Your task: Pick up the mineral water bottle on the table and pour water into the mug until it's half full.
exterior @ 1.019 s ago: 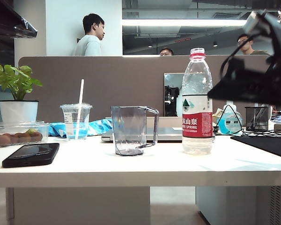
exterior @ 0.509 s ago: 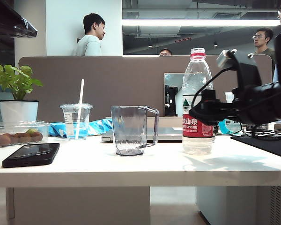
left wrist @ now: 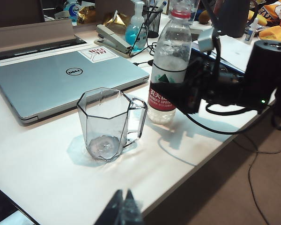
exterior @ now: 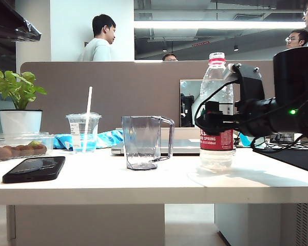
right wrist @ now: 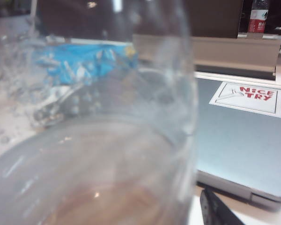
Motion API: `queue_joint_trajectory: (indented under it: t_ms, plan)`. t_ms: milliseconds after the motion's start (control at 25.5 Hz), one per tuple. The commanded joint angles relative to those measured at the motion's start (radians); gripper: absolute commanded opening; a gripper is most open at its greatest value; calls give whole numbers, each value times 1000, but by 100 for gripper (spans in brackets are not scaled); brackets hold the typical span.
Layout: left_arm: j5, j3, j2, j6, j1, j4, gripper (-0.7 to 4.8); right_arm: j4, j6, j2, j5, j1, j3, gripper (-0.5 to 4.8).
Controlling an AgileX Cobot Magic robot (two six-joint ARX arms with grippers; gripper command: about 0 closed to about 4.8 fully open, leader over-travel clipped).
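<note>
The mineral water bottle [exterior: 215, 87] stands upright on the white table [exterior: 143, 185], right of the empty clear mug [exterior: 142, 141]. My right gripper [exterior: 208, 123] reaches in level from the right and is open, with its jaws on either side of the bottle's red label [left wrist: 160, 97]. The bottle [right wrist: 84, 117] fills the right wrist view, where only one dark finger [right wrist: 218, 211] shows beside it. In the left wrist view the mug [left wrist: 105, 123] sits next to the bottle [left wrist: 171, 51], and my left gripper [left wrist: 124, 207] hangs shut over the table's near edge, well short of the mug.
A silver laptop [left wrist: 51, 79] lies behind the mug. A black phone [exterior: 35, 168], a lidded cup with a straw [exterior: 83, 132], a food tub [exterior: 18, 145] and a potted plant [exterior: 19, 97] stand at the left. A stapler [left wrist: 113, 38] and pump bottle [left wrist: 135, 28] sit beyond the laptop.
My right arm has swung down and leftward from the upper right until its open jaws straddle the bottle's label. Bottle and mug have stayed put.
</note>
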Motion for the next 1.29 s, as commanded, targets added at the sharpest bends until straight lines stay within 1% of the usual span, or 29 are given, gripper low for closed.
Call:
queue_joint_trajectory:
  t_ms: [39, 196, 353, 431, 549, 588, 666, 744, 823, 862, 940, 1058, 1176, 1293]
  plan:
    - [7, 7, -1, 0, 2, 13, -4, -19, 19, 12, -3, 2, 33, 474]
    - [6, 7, -2, 0, 2, 13, -4, -28, 19, 12, -3, 2, 35, 347]
    - [6, 7, -2, 0, 2, 13, -4, -28, 18, 11, -3, 2, 37, 271]
    - [7, 7, -2, 0, 2, 13, -4, -33, -10, 1, -3, 2, 38, 273]
    - [6, 7, -2, 0, 2, 13, -4, -110, -161, -61, -2, 2, 39, 273]
    - [6, 7, -2, 0, 2, 13, -4, -175, -222, -101, 3, 2, 43, 273]
    - [6, 7, -2, 0, 2, 13, -4, -295, -307, -167, 9, 2, 60, 274]
    - [6, 7, -2, 0, 2, 13, -4, -452, -410, -234, 14, 2, 101, 274]
    - [7, 7, -2, 0, 2, 13, -4, -665, -558, -303, 78, 3, 189, 274]
    - [6, 7, -2, 0, 2, 13, -4, -734, -611, -315, 94, 10, 227, 274]
    - [6, 7, -2, 0, 2, 13, -4, -895, -758, -325, 169, 26, 336, 274]
    - [5, 7, -1, 0, 2, 10, -4, -975, -844, -319, 211, 49, 403, 274]
    - [6, 7, -1, 0, 2, 9, -4, -994, -941, -314, 277, 89, 436, 274]
    - [6, 7, -1, 0, 2, 10, -4, -1002, -970, -305, 304, 112, 439, 274]
